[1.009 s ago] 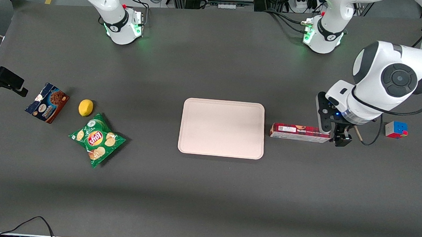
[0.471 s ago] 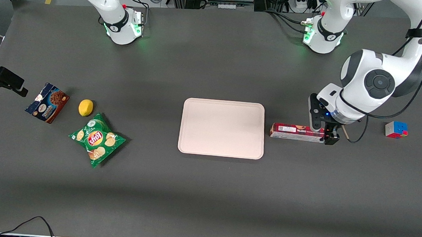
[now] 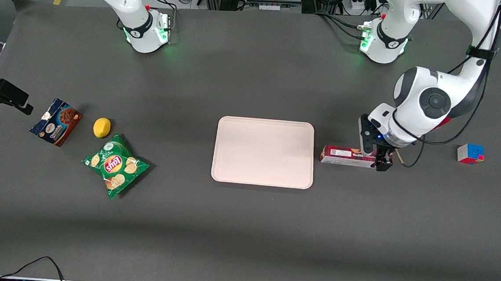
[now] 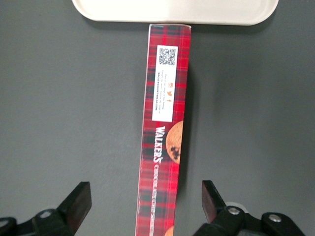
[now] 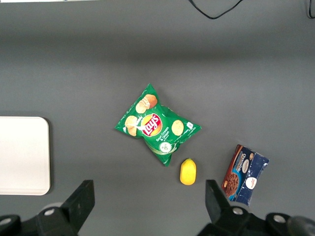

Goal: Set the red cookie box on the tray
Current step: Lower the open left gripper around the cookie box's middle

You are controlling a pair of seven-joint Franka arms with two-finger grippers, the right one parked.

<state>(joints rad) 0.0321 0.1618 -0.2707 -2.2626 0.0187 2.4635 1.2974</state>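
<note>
Toward the parked arm's end of the table from the tray [image 3: 263, 152] lie a blue-and-brown cookie box [image 3: 56, 121], a lemon [image 3: 102, 127] and a green chip bag [image 3: 115, 165]. The tray sits mid-table, bare. The red cookie box [image 3: 347, 156] lies flat on the table just beside the tray's short edge, toward the working arm's end, one end close to the rim. The left gripper [image 3: 382, 160] hangs well over the box's end farthest from the tray, jaws wide open above the carton, fingers [image 4: 78, 202] clear of both sides. A colour cube [image 3: 470, 153] rests well apart from the tray, at the working arm's end
</note>
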